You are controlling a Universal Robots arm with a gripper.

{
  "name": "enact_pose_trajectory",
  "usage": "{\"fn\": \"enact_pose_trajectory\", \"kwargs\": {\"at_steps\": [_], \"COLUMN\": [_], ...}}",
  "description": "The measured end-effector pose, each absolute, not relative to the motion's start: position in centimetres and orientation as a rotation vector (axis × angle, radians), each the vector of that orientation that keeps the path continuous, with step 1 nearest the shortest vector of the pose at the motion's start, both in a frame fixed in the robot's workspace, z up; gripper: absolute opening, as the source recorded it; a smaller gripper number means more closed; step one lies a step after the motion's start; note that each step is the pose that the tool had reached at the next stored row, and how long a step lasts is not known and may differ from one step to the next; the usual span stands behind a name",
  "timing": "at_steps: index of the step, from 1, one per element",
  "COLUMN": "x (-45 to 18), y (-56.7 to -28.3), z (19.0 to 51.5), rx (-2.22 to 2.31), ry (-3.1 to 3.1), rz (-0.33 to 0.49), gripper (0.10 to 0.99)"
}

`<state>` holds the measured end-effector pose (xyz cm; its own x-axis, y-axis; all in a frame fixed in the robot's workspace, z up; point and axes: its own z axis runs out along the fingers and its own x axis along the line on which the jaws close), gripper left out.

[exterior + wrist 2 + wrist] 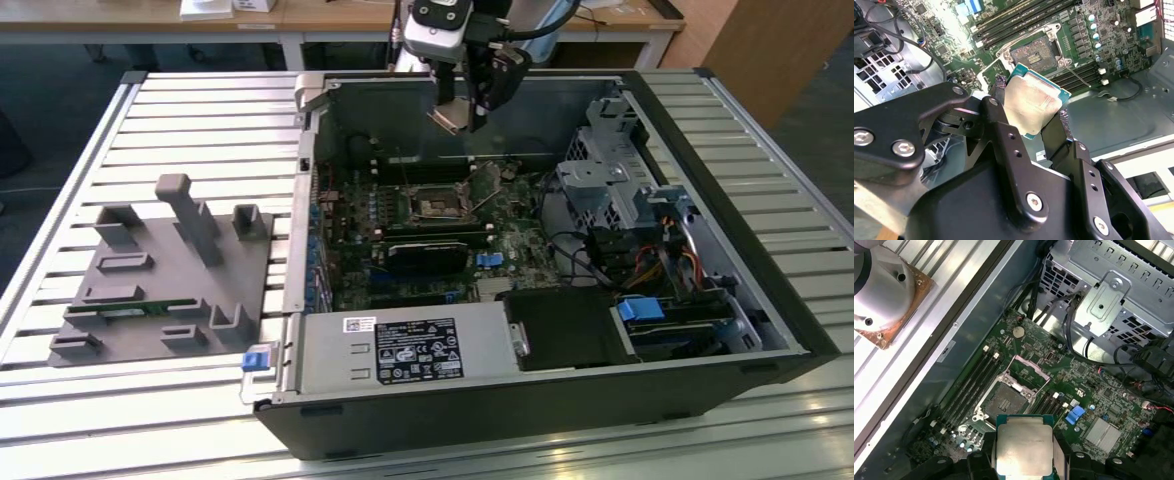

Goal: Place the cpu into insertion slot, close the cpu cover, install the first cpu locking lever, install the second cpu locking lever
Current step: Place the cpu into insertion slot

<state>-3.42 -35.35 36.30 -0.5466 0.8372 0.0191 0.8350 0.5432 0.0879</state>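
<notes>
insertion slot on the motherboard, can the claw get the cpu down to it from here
Probably yes: the thin silvery cover frame stands open, the dark-framed square socket lies bare below the claw gripping the flat silvery chip.

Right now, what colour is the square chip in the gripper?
The cpu: silvery-tan face, thin green edge, clearest in the second wrist view.

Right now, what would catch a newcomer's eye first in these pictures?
The gripper hangs over the open computer case, shut on the cpu, its silvery face plain in both wrist views. On the green motherboard inside, the insertion slot lies uncovered, the cpu cover raised beside it.
</notes>
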Motion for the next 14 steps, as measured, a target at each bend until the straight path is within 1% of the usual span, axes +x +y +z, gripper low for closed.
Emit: {"fn": "enact_pose_trajectory", "kwargs": {"at_steps": [14], "x": [-3.42], "y": [-35.35], "z": [36.3], "rx": [1.537], "ry": [2.706], "rz": [0.133], "gripper": [0.541]}}
